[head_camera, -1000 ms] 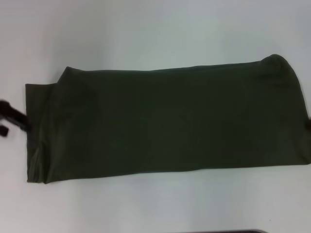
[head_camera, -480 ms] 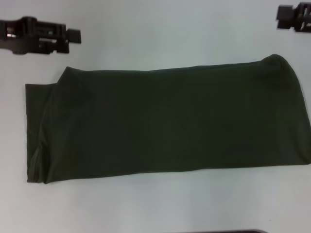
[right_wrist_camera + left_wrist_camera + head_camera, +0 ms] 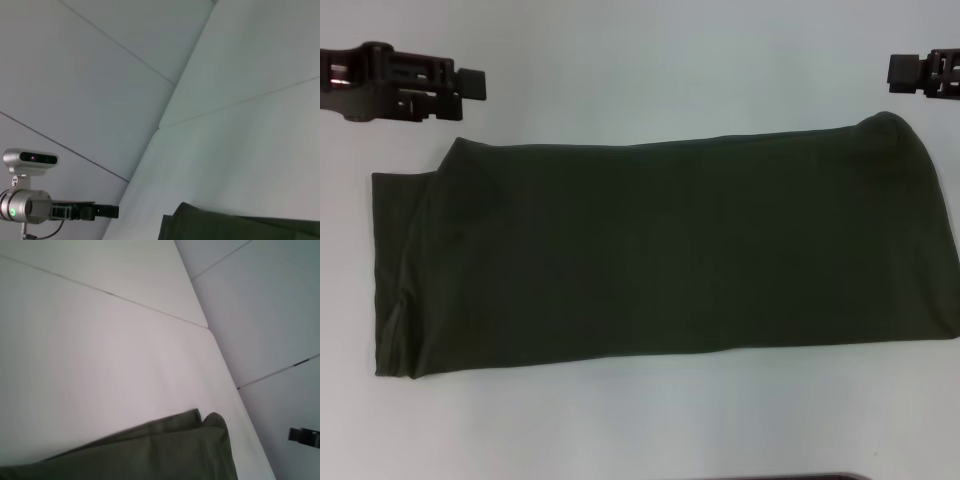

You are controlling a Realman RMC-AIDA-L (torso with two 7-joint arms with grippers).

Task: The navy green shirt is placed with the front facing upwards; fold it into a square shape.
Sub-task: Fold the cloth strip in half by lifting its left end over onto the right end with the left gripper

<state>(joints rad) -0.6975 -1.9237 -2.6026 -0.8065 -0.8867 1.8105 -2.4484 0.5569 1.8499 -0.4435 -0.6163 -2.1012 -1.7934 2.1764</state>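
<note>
**Inspector:** Start with the largest item.

**Assistant:** The white table (image 3: 650, 60). It carries everything in view; seam lines run across its top in both wrist views.

**Inspector:** The garment?

**Assistant:** The navy green shirt (image 3: 660, 260) lies flat on the table as a long band, folded lengthwise, with only plain dark fabric facing up. One short end shows layered, stepped edges and a small fold at the corner; the opposite end is rounded and runs to the border of the head view. The left wrist view catches one bunched end of it (image 3: 165, 450), the right wrist view an edge (image 3: 235, 227).

**Inspector:** The arms, relative to the shirt.

**Assistant:** The left gripper (image 3: 470, 84) sits beyond the shirt's far long edge, just past the stepped end, clear of the cloth. The right gripper (image 3: 900, 70) sits beyond that same far edge, past the rounded end, also clear of the cloth.

**Inspector:** State of the fingers?

**Assistant:** Neither pair holds anything. Whether they are apart or together, I cannot tell for either gripper.

**Inspector:** Anything smaller?

**Assistant:** A camera on the left arm, beyond the shirt.
</note>
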